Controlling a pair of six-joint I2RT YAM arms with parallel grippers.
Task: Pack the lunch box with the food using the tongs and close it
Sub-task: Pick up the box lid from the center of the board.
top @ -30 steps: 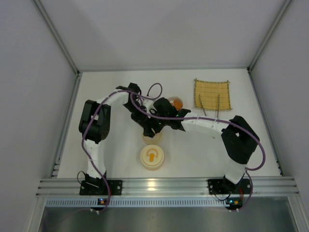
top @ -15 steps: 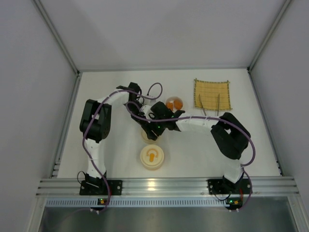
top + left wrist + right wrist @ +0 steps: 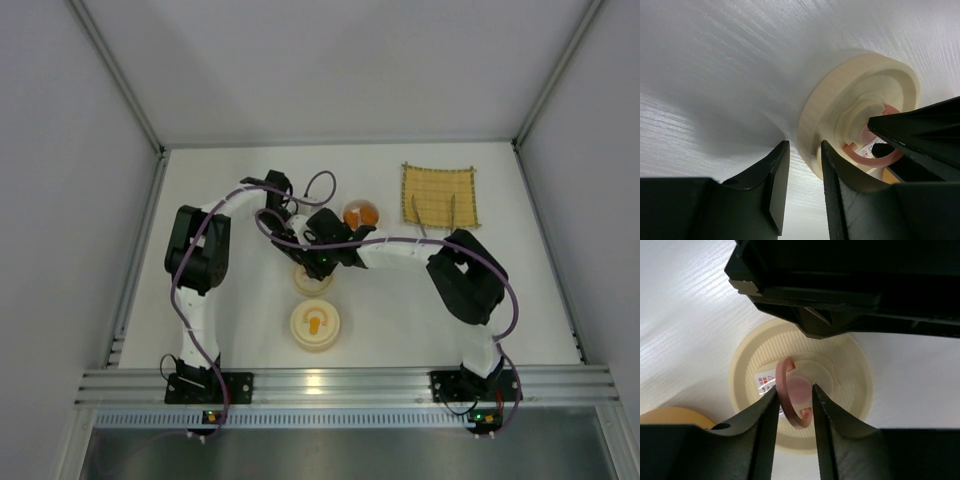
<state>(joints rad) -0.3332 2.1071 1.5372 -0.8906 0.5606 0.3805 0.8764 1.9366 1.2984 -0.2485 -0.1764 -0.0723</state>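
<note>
We log the right gripper: jaws flank the pink handle of the lid; whether they touch it, we cannot tell. The left gripper is slightly apart and empty beside the lid's rim. The lid lies mid-table, near of the food. We'd centre on the handle, then lift straight. White ribbed table; white-walled enclosure.

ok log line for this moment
right claw: closing on lid handle | left claw: open, empty, beside lid | tongs: on mat

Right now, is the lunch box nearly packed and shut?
Not quite. Done: orange food is in a bowl, and the tongs rest on the mat. Under way: right fingers are closing on the lid's pink handle. Left: stacking up and closing the box.
</note>
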